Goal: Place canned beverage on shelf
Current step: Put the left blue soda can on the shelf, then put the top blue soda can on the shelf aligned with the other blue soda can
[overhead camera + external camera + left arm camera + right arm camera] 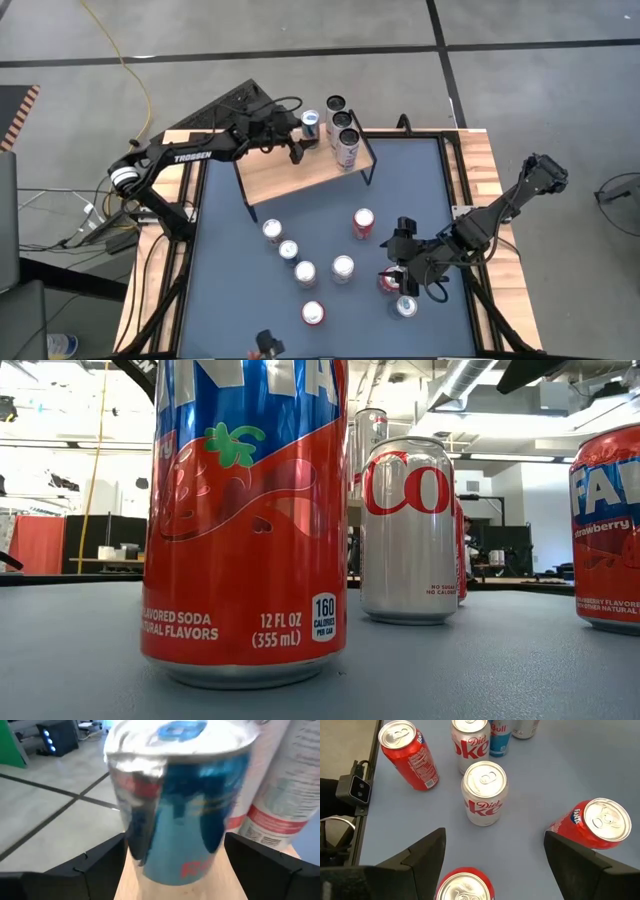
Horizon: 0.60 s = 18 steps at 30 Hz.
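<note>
Looking from overhead, the shelf (300, 170) at twelve o'clock carries four cans; eight wait on the table (225, 300). The left gripper (303, 140) holds its fingers spread around a blue can (311, 124) there. At four o'clock, the right gripper (395, 280) hovers spread above a red can (465, 887).

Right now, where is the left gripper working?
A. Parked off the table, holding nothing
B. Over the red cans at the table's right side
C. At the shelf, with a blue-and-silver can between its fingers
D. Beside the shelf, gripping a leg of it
C: the high view shows the left gripper at the shelf, and the left wrist view shows the blue-and-silver can between its fingers over the wooden board.
</note>
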{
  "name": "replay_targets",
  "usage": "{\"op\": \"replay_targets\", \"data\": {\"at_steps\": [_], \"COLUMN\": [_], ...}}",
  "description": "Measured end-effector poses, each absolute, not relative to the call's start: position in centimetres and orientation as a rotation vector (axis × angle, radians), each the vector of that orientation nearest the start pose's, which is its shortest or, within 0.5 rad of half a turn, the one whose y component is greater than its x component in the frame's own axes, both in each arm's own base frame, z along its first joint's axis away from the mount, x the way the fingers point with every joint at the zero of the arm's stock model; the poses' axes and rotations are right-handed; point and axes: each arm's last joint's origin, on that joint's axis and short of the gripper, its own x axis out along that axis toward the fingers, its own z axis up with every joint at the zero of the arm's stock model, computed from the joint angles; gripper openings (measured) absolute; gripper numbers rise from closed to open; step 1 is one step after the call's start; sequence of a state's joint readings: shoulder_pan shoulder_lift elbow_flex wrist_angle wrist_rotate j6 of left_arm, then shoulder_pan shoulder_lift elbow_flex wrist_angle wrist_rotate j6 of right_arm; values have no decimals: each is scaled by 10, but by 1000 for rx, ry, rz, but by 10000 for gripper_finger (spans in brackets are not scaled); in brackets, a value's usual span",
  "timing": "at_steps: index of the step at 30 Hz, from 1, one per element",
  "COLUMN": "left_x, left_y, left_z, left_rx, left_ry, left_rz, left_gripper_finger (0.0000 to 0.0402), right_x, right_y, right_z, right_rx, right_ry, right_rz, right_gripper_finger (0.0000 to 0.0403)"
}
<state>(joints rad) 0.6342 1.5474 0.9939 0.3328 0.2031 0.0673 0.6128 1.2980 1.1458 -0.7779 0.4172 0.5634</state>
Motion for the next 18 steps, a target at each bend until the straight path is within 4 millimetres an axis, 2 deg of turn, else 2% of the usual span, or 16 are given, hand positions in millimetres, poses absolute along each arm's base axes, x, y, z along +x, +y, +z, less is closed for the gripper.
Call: {"op": "replay_targets", "data": {"at_steps": [5,12,18], "left_x": [278,270,253], "left_y": [198,194,183], "left_z": [276,273,291], "left_rx": [-8,7,15], "left_ry": [223,341,378], "left_rz": [427,459,490], "left_gripper_finger": [321,321,321], "right_x": [217,217,216], "right_y": [138,138,139], "right_z": [304,304,304], "right_rx": [73,76,77], "right_ry": [821,821,820], "right_rz": [-51,-52,-49], "right_gripper_finger": [322,322,322]}}
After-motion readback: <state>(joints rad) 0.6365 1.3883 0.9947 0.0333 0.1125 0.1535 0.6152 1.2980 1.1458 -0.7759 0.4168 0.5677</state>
